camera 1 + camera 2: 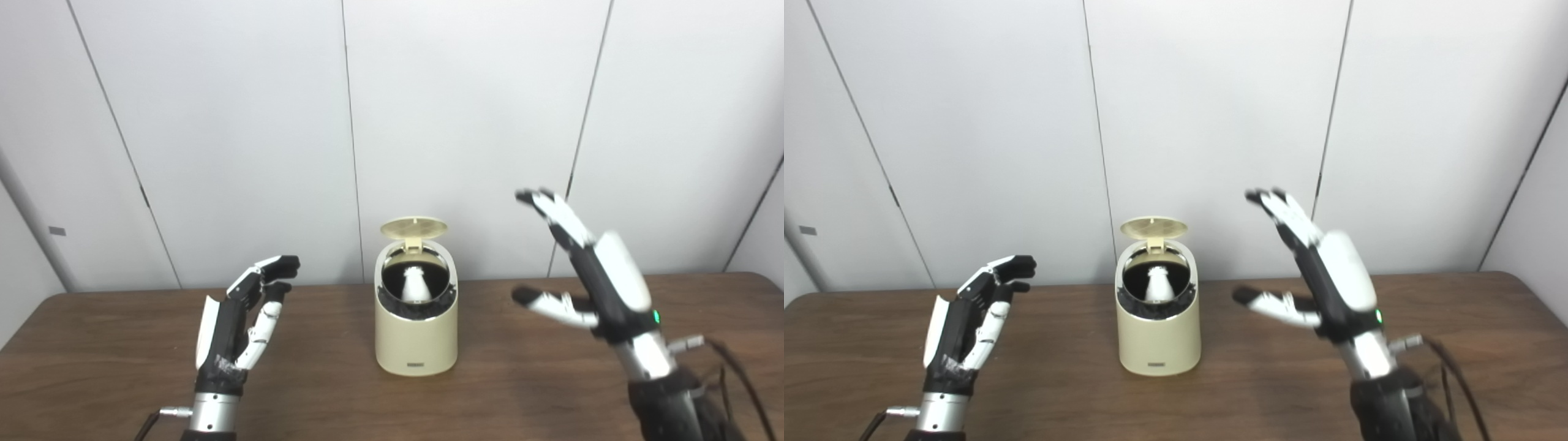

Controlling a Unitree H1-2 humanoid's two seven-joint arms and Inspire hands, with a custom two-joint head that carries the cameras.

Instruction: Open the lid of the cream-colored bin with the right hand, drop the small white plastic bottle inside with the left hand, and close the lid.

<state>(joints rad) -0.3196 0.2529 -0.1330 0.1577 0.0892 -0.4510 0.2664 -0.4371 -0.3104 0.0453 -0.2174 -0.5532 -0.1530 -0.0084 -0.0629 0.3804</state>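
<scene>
Already the small white plastic bottle (416,284) sits inside the cream-colored bin (416,334) mid-table, lid (414,228) raised; both the left hand (242,321) and right hand (597,275) hang released. Closing remains, likely needing the right hand above the lid.

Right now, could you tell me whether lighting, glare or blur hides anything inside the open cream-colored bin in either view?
Left eye view: even, soft lighting, no glare; the cream-colored bin has a dark interior, yet the small white plastic bottle stands out clearly. Right eye view: the same, with slightly soft focus and only a faint shadow on the brown wooden table.
</scene>
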